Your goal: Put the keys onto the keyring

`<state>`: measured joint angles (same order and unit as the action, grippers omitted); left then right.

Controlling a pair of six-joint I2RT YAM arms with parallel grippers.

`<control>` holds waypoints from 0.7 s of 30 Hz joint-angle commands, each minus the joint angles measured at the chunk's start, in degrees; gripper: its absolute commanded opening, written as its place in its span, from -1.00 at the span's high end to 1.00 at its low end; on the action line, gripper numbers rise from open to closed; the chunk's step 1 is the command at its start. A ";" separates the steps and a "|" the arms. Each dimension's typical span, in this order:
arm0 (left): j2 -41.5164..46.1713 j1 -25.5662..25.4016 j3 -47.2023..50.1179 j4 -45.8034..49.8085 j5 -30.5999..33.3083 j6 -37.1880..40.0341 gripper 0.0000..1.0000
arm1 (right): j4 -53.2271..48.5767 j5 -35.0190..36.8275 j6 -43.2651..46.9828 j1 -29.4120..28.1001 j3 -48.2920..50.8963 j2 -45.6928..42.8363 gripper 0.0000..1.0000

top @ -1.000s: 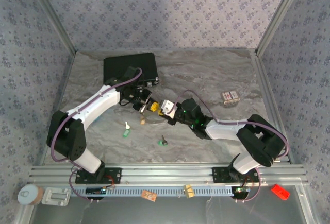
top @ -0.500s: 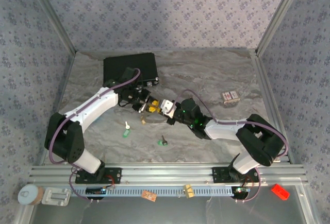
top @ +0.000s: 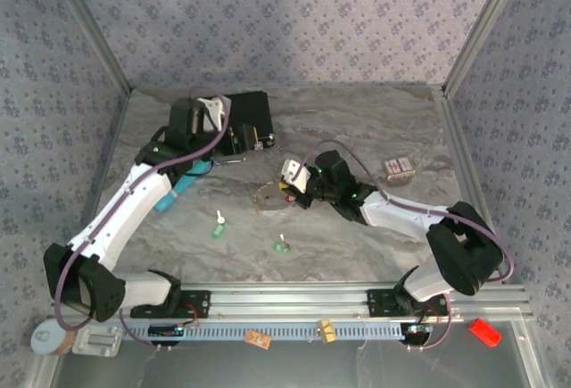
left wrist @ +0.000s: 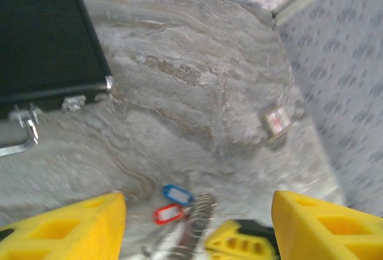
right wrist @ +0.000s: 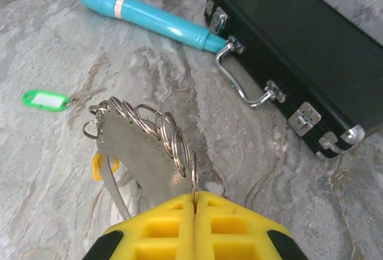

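My right gripper is shut on the keyring, a silvery metal loop carrying several small split rings, held well above the table. From above, that gripper and the keyring sit mid-table. A blue key and a red key lie beside the ring. A yellow key peeks out under it. A green key lies to the left, and another green key lies nearer the front. My left gripper hovers open by the black case, its yellow fingers wide apart.
The black case with its metal handle lies at the back left. A long teal tube rests beside it. A small box stands at the right. Walls close in the table on three sides.
My left arm has pulled away from the keyring, up and back toward the black case, uncovering the teal tube. The right gripper keeps its hold on the keyring and has shifted slightly.
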<state>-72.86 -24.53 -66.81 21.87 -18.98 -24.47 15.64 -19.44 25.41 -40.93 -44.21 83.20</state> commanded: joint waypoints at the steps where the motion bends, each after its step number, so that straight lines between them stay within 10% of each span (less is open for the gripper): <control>1: 0.56 -2.53 6.56 -8.53 -4.37 25.40 -0.19 | -8.40 -3.54 2.40 0.87 -3.21 -2.43 1.00; 12: -1.41 -4.83 14.32 -11.16 -18.46 58.39 0.18 | -8.09 -6.93 4.84 2.69 -3.16 -3.18 1.00; 21: -4.17 -4.86 17.43 -16.40 -21.76 65.89 0.29 | -7.90 -9.81 6.96 3.44 -1.81 -4.19 1.00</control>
<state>-76.49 -29.61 -50.06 7.92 -36.47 35.73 7.79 -26.61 30.98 -37.93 -45.47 80.97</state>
